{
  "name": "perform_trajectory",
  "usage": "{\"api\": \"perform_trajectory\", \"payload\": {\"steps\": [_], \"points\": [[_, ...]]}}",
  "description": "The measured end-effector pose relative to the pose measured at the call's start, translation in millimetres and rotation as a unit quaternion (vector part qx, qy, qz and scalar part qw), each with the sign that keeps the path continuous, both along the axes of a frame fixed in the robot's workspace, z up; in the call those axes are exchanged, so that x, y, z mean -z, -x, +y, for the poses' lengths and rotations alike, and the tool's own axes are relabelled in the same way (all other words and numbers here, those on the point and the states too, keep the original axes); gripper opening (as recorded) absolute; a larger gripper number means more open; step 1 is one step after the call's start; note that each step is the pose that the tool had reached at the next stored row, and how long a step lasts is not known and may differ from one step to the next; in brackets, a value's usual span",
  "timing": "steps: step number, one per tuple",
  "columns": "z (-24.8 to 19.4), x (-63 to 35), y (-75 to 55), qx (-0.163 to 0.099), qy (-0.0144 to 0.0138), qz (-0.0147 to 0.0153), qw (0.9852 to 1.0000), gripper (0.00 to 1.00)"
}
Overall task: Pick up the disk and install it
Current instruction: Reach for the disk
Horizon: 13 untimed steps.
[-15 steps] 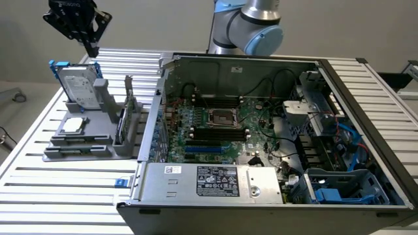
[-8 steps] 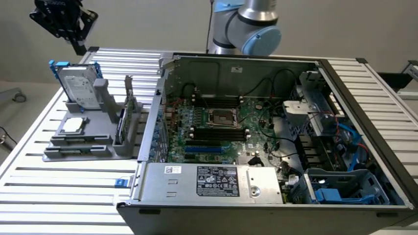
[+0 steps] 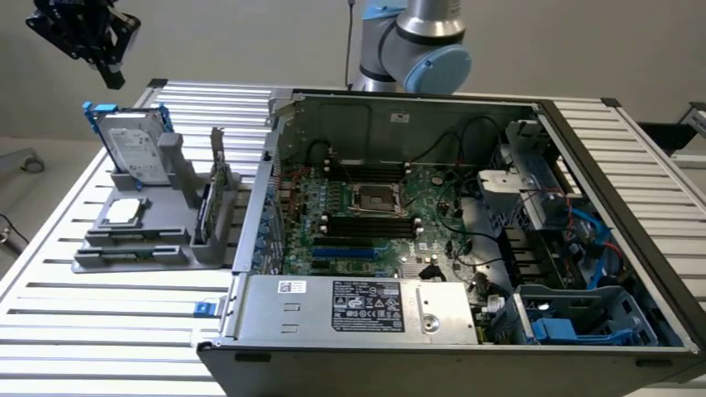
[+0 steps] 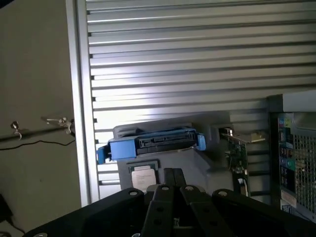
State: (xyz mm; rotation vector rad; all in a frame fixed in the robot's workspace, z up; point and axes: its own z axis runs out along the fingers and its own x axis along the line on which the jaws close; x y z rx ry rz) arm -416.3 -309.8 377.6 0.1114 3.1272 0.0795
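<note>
**A:** what's on the table (image 3: 99,331)?

**B:** 1 disk (image 3: 135,149), 1 chip (image 3: 124,211) and 1 card (image 3: 217,194), all in 1 grey holder (image 3: 138,252) near the far corner on the exterior view's left. 1 open computer case (image 3: 331,310) just beside it.

**A:** gripper (image 3: 112,78)?

**B:** hangs above the disk, not touching, fingers pinched together, empty. Bare slats along the near edge.

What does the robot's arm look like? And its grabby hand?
The arm is made of round silver-grey tubes, with a light blue cap on its joint. The gripper is black and chunky, with small round screws, and ends in thin black fingers.
</note>
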Motion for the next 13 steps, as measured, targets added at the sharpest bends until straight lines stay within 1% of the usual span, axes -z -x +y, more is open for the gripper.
{"api": "perform_trajectory", "payload": {"steps": [4, 12, 13], "points": [[6.3, 0.8, 9.7, -0.001, 0.0000, 0.0000, 1.0000, 0.11], [18.6, 1.6, 20.1, -0.005, 0.0000, 0.0000, 1.0000, 0.11], [19.5, 1.7, 21.0, -0.006, 0.0000, 0.0005, 1.0000, 0.11]]}}
